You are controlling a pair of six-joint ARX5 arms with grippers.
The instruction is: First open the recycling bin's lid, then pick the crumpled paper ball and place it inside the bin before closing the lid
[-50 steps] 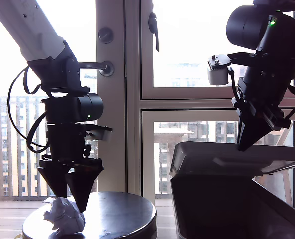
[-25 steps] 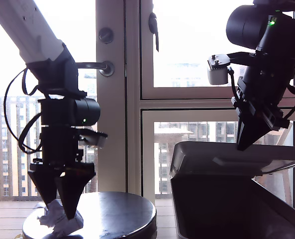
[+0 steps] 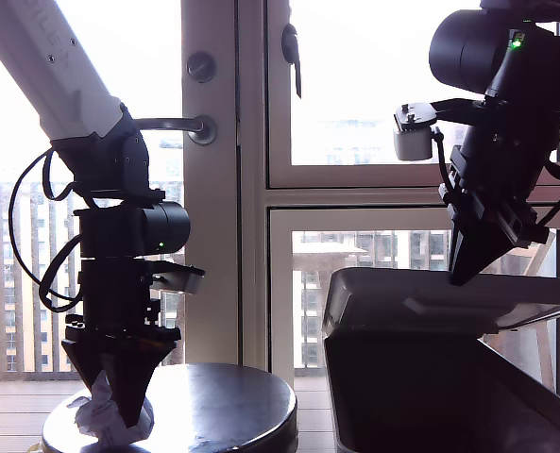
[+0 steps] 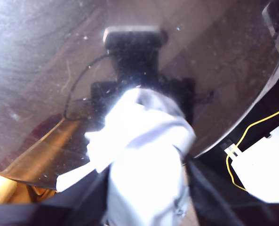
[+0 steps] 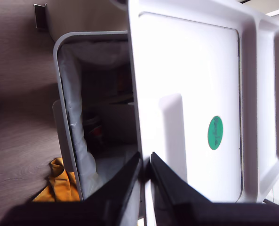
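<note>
Since the earlier frames, my first gripper [image 3: 117,401] has closed in around the crumpled paper ball [image 3: 98,417] on the round table [image 3: 223,401] at the exterior view's left; its dark fingers [image 4: 90,200] now pinch the paper from both sides and hide much of it. My second gripper [image 3: 461,274] is unmoved, jaws clamped on the edge of the lid [image 5: 191,94], held raised over the recycling bin [image 3: 431,396]. The bin's interior is dim and hard to read.
</note>
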